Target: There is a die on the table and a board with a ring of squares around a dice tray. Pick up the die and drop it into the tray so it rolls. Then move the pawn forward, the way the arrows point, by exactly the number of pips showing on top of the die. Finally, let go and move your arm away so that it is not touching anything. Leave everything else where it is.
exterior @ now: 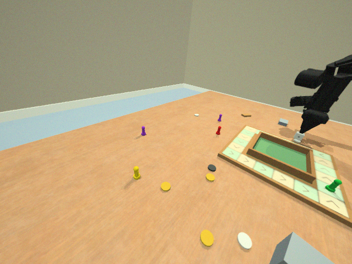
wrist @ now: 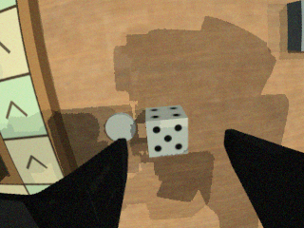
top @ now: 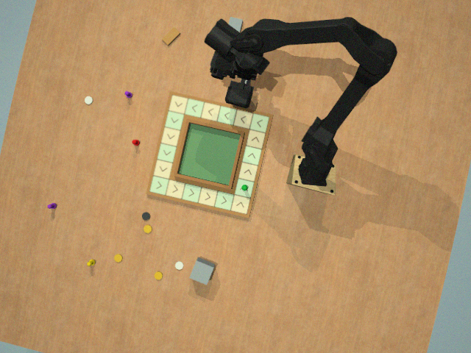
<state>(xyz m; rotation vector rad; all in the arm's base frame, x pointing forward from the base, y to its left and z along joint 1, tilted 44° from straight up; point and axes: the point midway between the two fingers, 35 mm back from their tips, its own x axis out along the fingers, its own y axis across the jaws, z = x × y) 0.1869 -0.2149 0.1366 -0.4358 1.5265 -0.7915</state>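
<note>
The white die (wrist: pixel 167 129) (exterior: pixel 297 137) lies on the table just outside the board's far edge, with five pips on its upper face in the wrist view. In the top view the arm hides it. My gripper (wrist: pixel 177 141) (top: pixel 238 96) (exterior: pixel 302 131) is open and hangs just above the die, one finger on each side, not touching it. The board (top: pixel 167 152) (exterior: pixel 264 169) (wrist: pixel 15 114) has a ring of arrow squares around the green dice tray (top: pixel 209 154) (exterior: pixel 280 153), which holds nothing. The green pawn (top: pixel 244 187) (exterior: pixel 334 186) stands on a square near the board's corner.
A small white disc (wrist: pixel 121 127) lies right beside the die. A flat grey block (top: pixel 235 23) (exterior: pixel 282 122) (wrist: pixel 294 26) and a tan tile (top: pixel 171 36) lie beyond it. A grey cube (top: pixel 202 270) lies on the near side of the board; purple, red and yellow pawns and several discs are scattered left of the board.
</note>
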